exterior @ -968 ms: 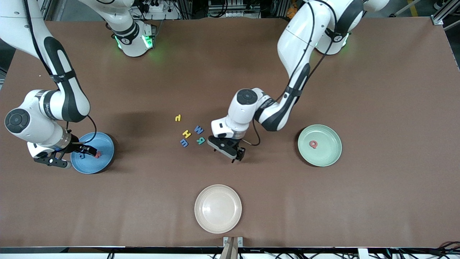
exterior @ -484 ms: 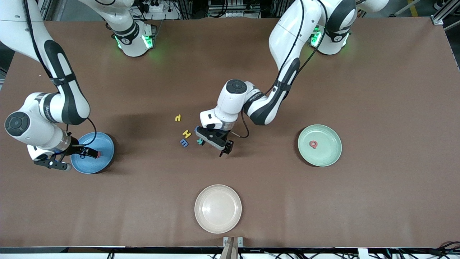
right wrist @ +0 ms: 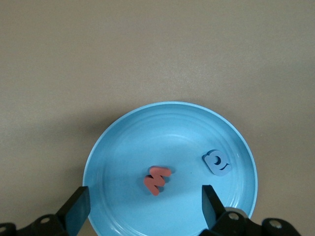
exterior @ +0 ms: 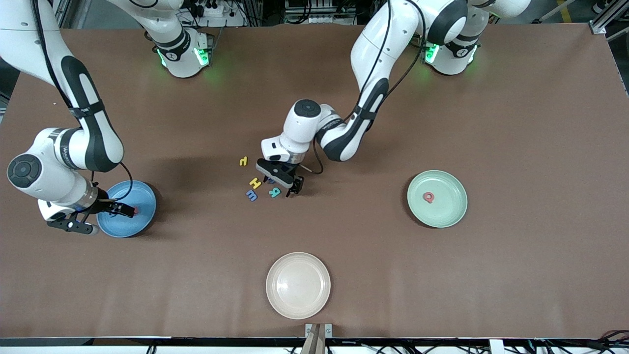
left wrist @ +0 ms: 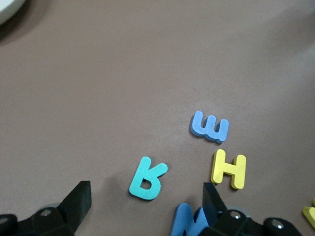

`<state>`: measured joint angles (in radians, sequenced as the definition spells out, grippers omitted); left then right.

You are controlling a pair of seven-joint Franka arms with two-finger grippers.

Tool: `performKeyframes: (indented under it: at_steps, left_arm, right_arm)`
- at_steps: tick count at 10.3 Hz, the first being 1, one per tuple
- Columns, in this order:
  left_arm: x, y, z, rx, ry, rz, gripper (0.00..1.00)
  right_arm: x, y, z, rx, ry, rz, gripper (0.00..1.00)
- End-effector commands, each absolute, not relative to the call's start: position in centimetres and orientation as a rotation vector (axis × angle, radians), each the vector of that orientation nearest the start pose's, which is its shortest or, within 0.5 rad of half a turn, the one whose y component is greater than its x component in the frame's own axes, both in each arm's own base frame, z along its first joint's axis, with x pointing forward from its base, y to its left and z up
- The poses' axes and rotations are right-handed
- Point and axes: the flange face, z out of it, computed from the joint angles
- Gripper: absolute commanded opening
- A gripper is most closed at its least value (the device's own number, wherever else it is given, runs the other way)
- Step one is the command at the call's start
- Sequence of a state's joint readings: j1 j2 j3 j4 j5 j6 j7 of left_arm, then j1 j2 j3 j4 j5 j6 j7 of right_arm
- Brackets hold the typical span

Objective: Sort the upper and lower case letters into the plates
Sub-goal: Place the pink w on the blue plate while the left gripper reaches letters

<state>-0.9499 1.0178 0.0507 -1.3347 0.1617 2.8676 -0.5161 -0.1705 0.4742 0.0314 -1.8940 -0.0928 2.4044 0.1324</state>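
Over the little cluster of letters at mid-tabletop, seen from the front, my left claw hangs wide open and empty, just above the teal R. The yellow H and blue m lie beside that R toward the right arm's end, a small yellow letter farther from the camera than it. My right claw sits over the sky blue plate, open, holding nothing. The mint green plate carries one red letter; the cream plate is bare.

From my left wrist, the teal R lies between my spread fingertips, a blue M touching one finger's edge.

From my right wrist, a red M and a blue letter rest in the sky blue plate.

I judge I'm picking the next letter: descend squarely on the R, close without catching the M.
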Motion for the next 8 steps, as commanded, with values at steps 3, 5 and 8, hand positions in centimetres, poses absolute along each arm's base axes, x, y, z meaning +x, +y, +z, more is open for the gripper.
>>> performKeyframes:
  at_steps: [3,5,8]
  left_arm:
    - [47.8,-61.0,15.3,-3.063,0.937,-0.859,1.00]
    - [47.2,-61.5,15.2,-3.050,0.947,-0.867,1.00]
    - [47.2,-61.5,15.3,-3.052,0.946,-0.869,1.00]
  right_arm:
    - [63.6,-8.9,26.0,-3.178,0.324,-0.063,1.00]
    - [63.6,-8.9,26.0,-3.178,0.322,-0.060,1.00]
    - [63.4,-9.0,26.4,-3.181,0.331,0.001,1.00]
